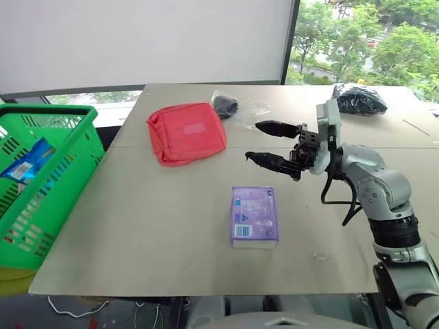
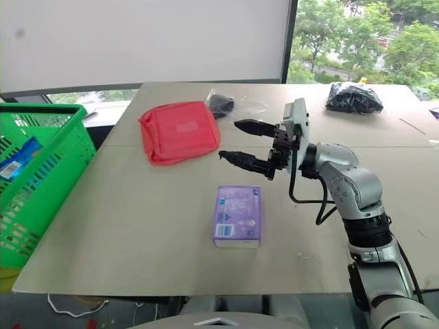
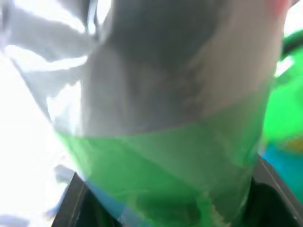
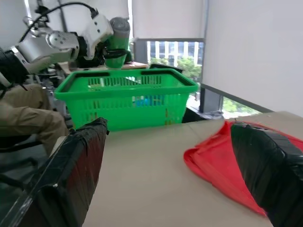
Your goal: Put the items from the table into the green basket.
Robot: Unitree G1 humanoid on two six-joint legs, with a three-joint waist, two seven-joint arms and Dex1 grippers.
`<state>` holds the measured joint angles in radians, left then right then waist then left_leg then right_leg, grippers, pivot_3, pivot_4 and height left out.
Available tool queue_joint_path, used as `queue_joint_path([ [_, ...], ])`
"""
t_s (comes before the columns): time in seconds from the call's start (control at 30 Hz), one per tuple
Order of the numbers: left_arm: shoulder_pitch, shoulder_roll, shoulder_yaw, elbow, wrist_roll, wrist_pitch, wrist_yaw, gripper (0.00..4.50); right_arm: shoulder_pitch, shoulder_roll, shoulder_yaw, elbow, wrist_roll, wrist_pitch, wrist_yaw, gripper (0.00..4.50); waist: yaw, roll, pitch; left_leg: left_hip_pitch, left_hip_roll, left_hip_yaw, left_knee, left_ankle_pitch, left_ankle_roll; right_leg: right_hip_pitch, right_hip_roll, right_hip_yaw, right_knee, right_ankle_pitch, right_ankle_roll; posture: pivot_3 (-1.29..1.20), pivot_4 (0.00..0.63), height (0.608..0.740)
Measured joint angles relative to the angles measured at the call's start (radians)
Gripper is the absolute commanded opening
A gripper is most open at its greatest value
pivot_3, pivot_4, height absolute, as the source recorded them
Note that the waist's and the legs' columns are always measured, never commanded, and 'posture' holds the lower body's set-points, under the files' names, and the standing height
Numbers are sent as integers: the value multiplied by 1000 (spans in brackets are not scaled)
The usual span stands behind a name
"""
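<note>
We hold the grey-and-green cylinder container [image 4: 117,45] in our left claw [image 4: 110,49] above the green basket [image 4: 125,101] for the drop, while our right claw [image 1: 271,144], spread wide and empty, hovers beyond the flat purple box [image 1: 254,216], which it must grasp next.

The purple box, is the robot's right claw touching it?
Apart. In the left eye view the open right gripper hangs above the table, with bare tabletop between it and the purple box.
</note>
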<state>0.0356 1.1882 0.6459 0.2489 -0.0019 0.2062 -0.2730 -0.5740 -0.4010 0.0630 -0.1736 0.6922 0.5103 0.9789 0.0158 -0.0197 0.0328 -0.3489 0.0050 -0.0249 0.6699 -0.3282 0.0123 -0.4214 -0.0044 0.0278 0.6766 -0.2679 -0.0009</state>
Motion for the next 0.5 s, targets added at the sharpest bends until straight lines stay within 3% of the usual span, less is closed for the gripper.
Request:
queue_joint_path([
  [0.2, -6, -32, 16, 113, 18, -30, -18, 2093, -5, 21, -2, 0, 20, -8, 22, 4422, 25, -2, -1, -1, -2, -3, 0, -2, 4, 0, -4, -6, 1, 0, 0, 70, 0, 740],
  [0.33, -86, -75, -41, 195, 10, -63, -33, 2093, -21, 29, -4, -4, 19, -13, 12, 4422, 23, -4, -3, -1, -2, -4, 0, -2, 3, 0, -5, -8, 1, 0, -1, 64, 0, 740],
  [0.5, -183, -85, -107, 277, 10, -126, -49, 4313, -22, 31, -5, -7, 15, -17, -3, 4500, 20, -8, -5, -1, -2, -4, 0, -2, 3, 0, -5, -9, 1, 1, -1, 51, 0, 740],
])
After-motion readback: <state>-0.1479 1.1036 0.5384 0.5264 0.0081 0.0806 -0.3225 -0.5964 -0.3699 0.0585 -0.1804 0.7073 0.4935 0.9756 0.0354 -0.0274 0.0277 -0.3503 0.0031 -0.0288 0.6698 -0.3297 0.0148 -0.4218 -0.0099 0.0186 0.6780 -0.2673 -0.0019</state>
